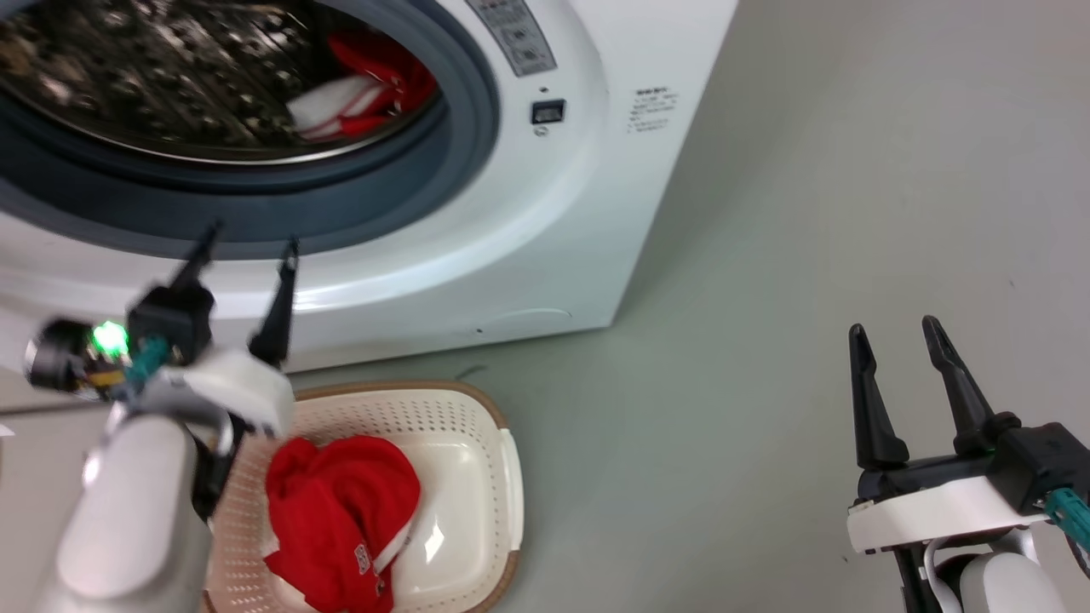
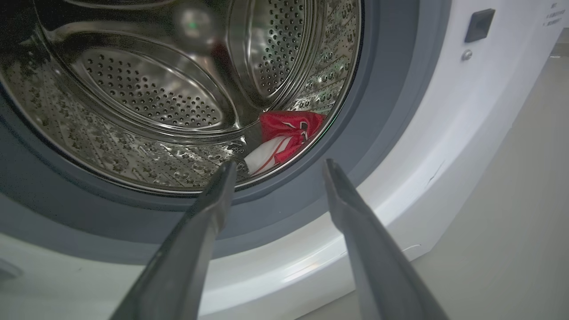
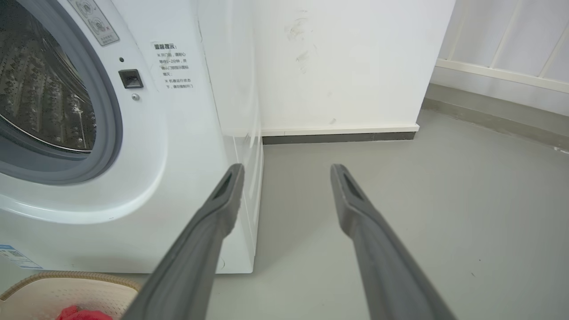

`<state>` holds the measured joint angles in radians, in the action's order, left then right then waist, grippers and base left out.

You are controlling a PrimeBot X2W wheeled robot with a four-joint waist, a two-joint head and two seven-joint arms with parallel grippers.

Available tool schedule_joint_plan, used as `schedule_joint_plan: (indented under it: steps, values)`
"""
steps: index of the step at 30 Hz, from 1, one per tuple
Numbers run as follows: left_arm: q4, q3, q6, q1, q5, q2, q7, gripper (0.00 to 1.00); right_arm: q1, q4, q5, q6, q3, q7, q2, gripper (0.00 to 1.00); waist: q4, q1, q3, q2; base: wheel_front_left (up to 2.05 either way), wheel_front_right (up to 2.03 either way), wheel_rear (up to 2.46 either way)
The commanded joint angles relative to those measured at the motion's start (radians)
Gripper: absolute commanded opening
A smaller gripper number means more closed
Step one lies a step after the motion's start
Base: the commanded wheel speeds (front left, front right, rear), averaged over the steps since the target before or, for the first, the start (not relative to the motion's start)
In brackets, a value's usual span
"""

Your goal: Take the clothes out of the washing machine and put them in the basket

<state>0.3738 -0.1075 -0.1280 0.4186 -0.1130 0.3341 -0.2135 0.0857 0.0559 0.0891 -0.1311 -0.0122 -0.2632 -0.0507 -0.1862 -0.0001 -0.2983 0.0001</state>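
The white washing machine (image 1: 562,221) stands open, its steel drum (image 2: 146,84) showing. One red garment with white trim (image 1: 370,85) lies at the drum's lower right, seen also in the left wrist view as red cloth (image 2: 284,138). My left gripper (image 1: 247,247) is open and empty just outside the grey door ring, fingertips aimed at the opening. Below it the cream basket (image 1: 485,426) holds another red garment (image 1: 341,519). My right gripper (image 1: 894,336) hangs open and empty over the floor at the lower right.
Grey floor (image 1: 809,255) stretches to the right of the machine. A white wall with a dark skirting (image 3: 338,138) stands behind it. The basket rim (image 3: 66,278) sits close against the machine's front.
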Motion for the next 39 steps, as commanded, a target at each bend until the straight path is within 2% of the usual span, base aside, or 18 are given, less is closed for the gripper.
schedule_joint_plan:
  steps: [1,6,11,17,20,22,26,30,33,39]
  values:
    - [0.002,-0.014,-0.001,0.044,-0.011,0.022,0.020,1.00,0.021,-0.006,0.011,0.001,0.002,-0.002,0.001,1.00,-0.055,0.0001,-0.059,-0.0001,0.00,0.00,0.00]
    - [0.006,-0.091,-0.001,0.202,-0.071,0.137,0.154,1.00,0.036,-0.011,0.044,0.001,0.015,-0.002,0.001,1.00,-0.127,0.0001,-0.156,-0.0001,0.00,0.00,0.00]
    - [0.042,-0.165,-0.001,0.367,-0.085,0.261,0.298,1.00,0.052,-0.015,0.093,0.001,0.034,-0.002,0.001,1.00,-0.200,0.0001,-0.254,-0.0001,0.00,0.00,0.00]
    - [0.094,-0.238,-0.001,0.583,-0.159,0.375,0.473,1.00,0.069,-0.019,0.147,0.001,0.066,-0.002,0.002,1.00,-0.271,0.0001,-0.362,-0.0001,0.00,0.00,0.00]
    - [0.106,-0.312,-0.001,0.709,-0.160,0.448,0.566,1.00,0.074,-0.020,0.164,0.001,0.093,-0.002,0.002,1.00,-0.310,0.0001,-0.408,-0.0001,0.00,0.00,0.00]
    - [0.117,-0.353,-0.001,0.785,-0.194,0.472,0.631,1.00,0.071,-0.025,0.176,0.001,0.105,-0.002,0.001,1.00,-0.326,0.0001,-0.433,-0.0001,0.00,0.00,0.00]
    - [0.175,-0.408,-0.001,0.933,-0.266,0.476,0.776,1.00,0.050,-0.028,0.194,0.001,0.110,-0.002,0.002,1.00,-0.334,0.0001,-0.464,-0.0001,0.00,0.00,0.00]
    - [0.268,-0.417,-0.002,1.049,-0.330,0.434,0.908,1.00,0.038,-0.036,0.208,0.001,0.114,-0.002,0.001,1.00,-0.334,0.0001,-0.485,-0.0001,0.00,0.00,0.00]
    - [0.344,-0.428,0.003,1.109,-0.336,0.414,0.990,1.00,0.035,-0.043,0.213,0.001,0.121,-0.002,0.001,1.00,-0.333,0.0001,-0.502,-0.0001,0.00,0.00,0.00]
    - [0.450,-0.447,0.007,1.177,-0.334,0.373,1.053,1.00,0.020,-0.051,0.220,0.001,0.127,-0.002,0.001,1.00,-0.330,0.0001,-0.529,-0.0001,0.00,0.00,0.00]
